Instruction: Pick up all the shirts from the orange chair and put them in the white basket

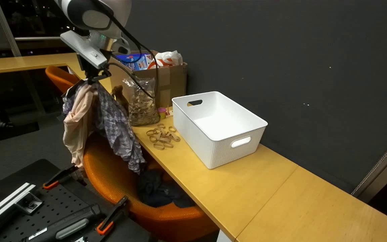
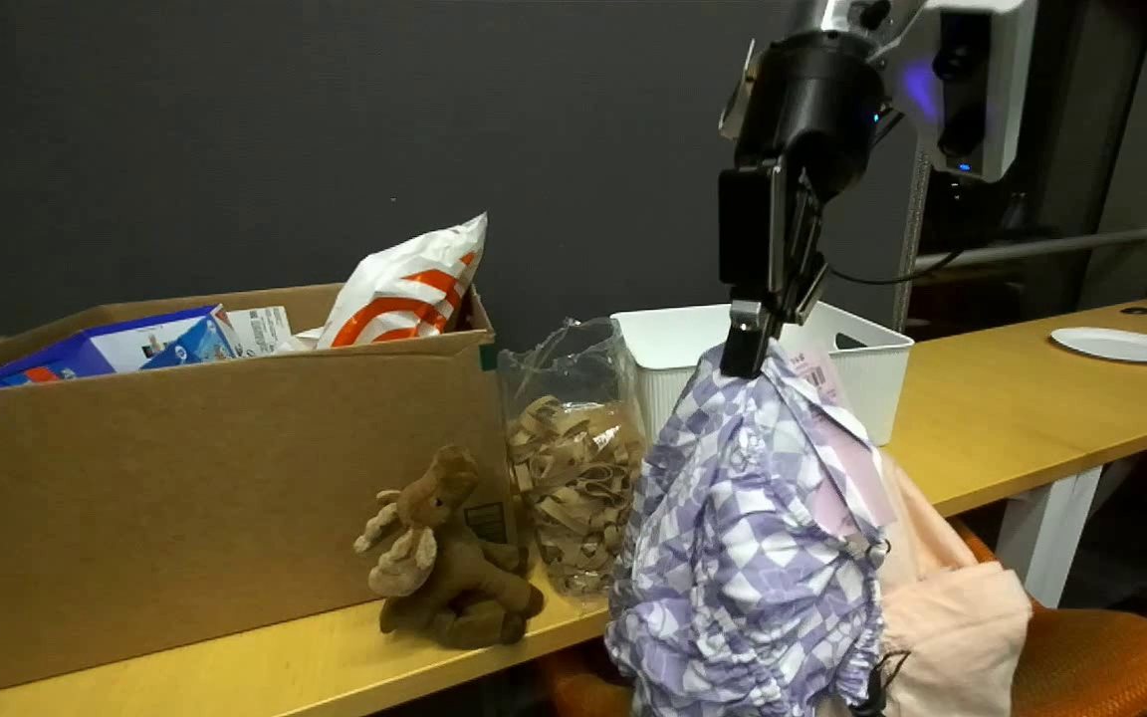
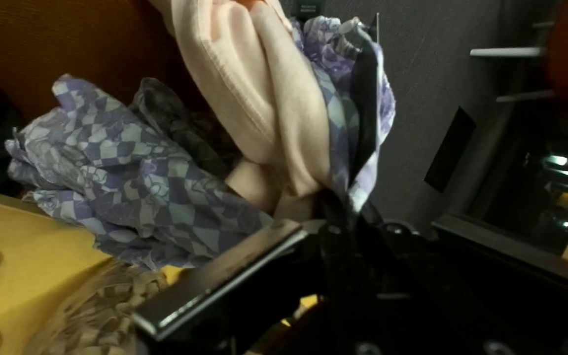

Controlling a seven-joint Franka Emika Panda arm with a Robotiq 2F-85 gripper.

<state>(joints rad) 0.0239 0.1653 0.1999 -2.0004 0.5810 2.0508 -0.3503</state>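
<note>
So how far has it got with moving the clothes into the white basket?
Done: the grab, though nothing shows in the white basket. In hand: a purple checked garment, pinched in the gripper, and seemingly a peach one hanging with it. Left: dropping these in, then probably the dark garment on the orange chair.

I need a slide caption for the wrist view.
A peach garment and a purple-checkered garment hang from the closed hand, orange chair and wooden table beyond.

In an exterior view, hanging shirts (image 1: 110,117) fill six o'clock below the gripper (image 1: 91,80). The basket (image 1: 210,148) lies open-topped at four o'clock, a plastic bag (image 1: 143,109) showing between; a cardboard box (image 1: 176,80) stands at three. Free table (image 1: 281,188) runs toward four beyond the basket.
</note>
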